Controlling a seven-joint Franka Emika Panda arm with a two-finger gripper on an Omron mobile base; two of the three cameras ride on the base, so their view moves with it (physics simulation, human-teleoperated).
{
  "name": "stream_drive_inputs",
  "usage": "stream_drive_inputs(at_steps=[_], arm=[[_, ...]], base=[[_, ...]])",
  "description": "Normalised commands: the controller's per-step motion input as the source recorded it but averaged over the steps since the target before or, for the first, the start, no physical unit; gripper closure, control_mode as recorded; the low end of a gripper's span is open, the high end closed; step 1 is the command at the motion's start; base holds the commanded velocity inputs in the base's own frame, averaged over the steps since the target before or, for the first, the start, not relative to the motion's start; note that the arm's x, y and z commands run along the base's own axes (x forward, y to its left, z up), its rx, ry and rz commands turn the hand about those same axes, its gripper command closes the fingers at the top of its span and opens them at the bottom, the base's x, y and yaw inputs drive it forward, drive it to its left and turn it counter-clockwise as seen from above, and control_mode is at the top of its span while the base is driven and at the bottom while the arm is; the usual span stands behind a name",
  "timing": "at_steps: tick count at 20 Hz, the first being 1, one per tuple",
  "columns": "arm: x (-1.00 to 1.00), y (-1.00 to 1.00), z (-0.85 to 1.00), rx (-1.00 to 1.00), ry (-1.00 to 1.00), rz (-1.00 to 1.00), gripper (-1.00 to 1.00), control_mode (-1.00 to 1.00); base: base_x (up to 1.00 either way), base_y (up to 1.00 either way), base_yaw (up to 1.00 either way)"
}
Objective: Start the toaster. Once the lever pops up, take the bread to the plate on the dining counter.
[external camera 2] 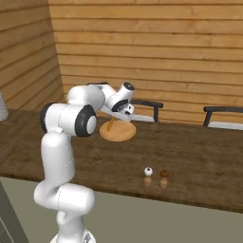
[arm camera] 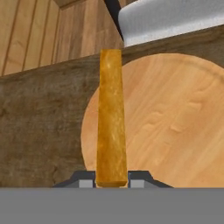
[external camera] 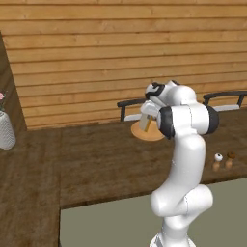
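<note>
- Currently the white arm's two-finger gripper is clamped on the thin slice of bread, seen edge-on in the hand view as a golden-tan strip standing up between the 2 dark fingertips.
- In the left base view the bread hangs just over the near-left part of the flat round light-orange wooden plate; whether its lower edge touches the plate I cannot tell.
- The plate sits on the broad dark-brown wood-grain dining counter, toward its far edge, just in front of a dark-framed chair.
- Judgement: the step in hand is the placing; the carry looks about done, only the release remains.
- To do it well: shift the slice toward the plate's middle, since in the hand view the plate lies mostly to the right of the bread.
- Lower until the bottom edge rests on the plate, tilt the slice toward flat, then part the fingers; released upright, I judge it may topple and slide over the rim.
- After release, lift straight away so the fingers do not drag the slice.
- Well clear on the near right of the counter stand 2 small shakers, 1 white-topped and 1 brown-topped; no obstacle.
</note>
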Motion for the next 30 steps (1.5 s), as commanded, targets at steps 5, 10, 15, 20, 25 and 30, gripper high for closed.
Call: stream_drive_inputs(at_steps=[5,10,15,20,25,30], arm=[[0.19,0.0,-0.11,0.0,0.03,0.0,1.0,-1.0],[0.01,0.0,-0.33,0.0,0.0,0.0,1.0,-1.0],[-0.16,0.0,-0.28,0.0,0.0,0.0,1.0,-1.0],[-0.39,0.0,-0.25,0.0,-0.01,0.0,1.0,-1.0],[-0.29,0.02,0.0,0.0,-0.02,0.0,1.0,-1.0],[-0.13,0.07,-0.03,0.0,0.0,0.0,1.0,-1.0]], base=[[0.0,0.0,0.0],[0.0,0.0,0.0],[0.0,0.0,0.0],[0.0,0.0,0.0],[0.0,0.0,0.0],[0.0,0.0,0.0]])
